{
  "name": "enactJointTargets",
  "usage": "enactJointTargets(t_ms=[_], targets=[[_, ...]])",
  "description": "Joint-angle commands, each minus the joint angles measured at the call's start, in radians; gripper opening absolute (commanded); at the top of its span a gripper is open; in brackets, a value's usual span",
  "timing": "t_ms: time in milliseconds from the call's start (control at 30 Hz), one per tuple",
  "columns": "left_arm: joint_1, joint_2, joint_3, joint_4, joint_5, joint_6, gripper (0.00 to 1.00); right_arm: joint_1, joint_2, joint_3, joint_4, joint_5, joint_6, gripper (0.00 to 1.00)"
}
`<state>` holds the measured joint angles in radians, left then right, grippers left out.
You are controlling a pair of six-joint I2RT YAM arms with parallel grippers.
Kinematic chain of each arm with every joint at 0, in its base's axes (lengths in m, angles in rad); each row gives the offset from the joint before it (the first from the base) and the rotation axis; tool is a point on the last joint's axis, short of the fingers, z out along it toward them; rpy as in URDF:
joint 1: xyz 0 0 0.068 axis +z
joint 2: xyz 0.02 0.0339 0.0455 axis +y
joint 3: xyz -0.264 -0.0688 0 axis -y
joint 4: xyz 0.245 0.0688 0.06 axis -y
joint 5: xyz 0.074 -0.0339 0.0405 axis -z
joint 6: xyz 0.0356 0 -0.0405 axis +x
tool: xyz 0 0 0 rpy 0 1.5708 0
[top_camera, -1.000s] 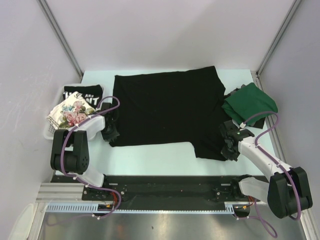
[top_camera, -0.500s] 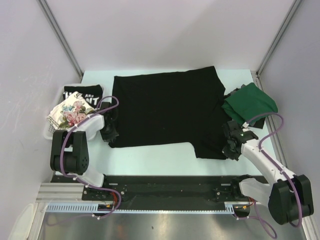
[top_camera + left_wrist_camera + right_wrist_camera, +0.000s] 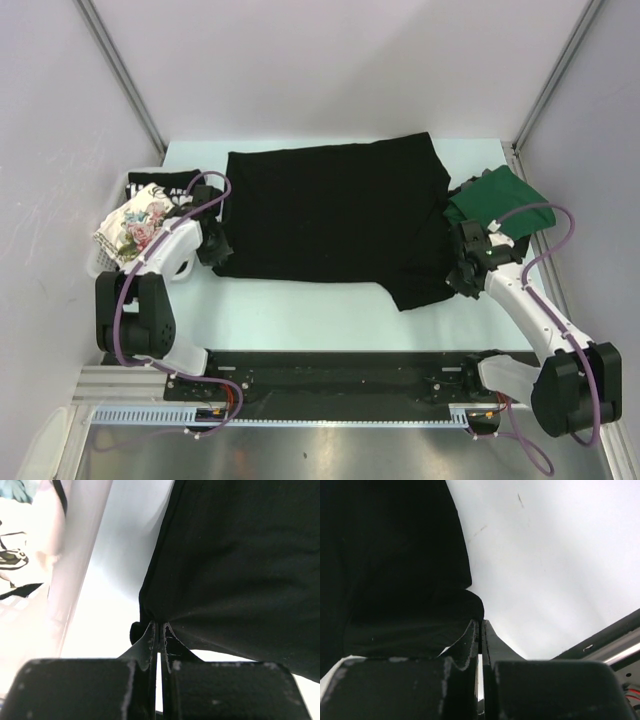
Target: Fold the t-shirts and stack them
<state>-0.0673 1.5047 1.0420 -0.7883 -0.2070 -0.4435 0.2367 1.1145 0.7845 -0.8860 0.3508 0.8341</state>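
The task looks to be at its early part. The black shirt lies spread over the middle of the tabletop, mostly flat, and I see no fold made in it yet. Its near edge runs unevenly, lower at the near right corner than on the left. The green shirt lies at the right edge of the tabletop in a loose heap and touches the right side of the black shirt; I cannot tell whether it is folded. At the left edge stands the basket, and in it are the lettered shirt and, nearer, the floral shirt, both not laid out. No stack is visible anywhere. So I judge that all the shirts remain to be folded and stacked, and that the black one is the shirt now in work.

The left gripper is at the near left corner of the black shirt. Its jaws are pressed together, with the corner of the cloth pinched between the tips. The right gripper is at the near right corner of the same shirt, and its jaws are also clamped, with a bunch of black cloth at the tips. Both corners seem to be held a little above the tabletop, though this is hard to say for sure.
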Motion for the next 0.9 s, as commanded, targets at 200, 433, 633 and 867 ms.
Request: enactJointTargets(t_ms=[200,433,633,867], targets=[[0.011,-0.025,0.102,-0.028,-0.032,0.028,0.0,-0.094,0.099,0.113,0.102,0.082,-0.104,0.0],[0.011,0.029,0.197,-0.04,-0.049,0.031,0.0,-0.169,0.22,0.231,0.191,0.089,-0.173,0.0],[0.011,0.045,0.223,-0.046,-0.086,0.042,0.0,-0.194,0.309,0.317,0.239,0.097,-0.216,0.0],[0.011,0.072,0.263,-0.06,-0.126,0.054,0.0,-0.22,0.41,0.412,0.3,0.09,-0.256,0.0]])
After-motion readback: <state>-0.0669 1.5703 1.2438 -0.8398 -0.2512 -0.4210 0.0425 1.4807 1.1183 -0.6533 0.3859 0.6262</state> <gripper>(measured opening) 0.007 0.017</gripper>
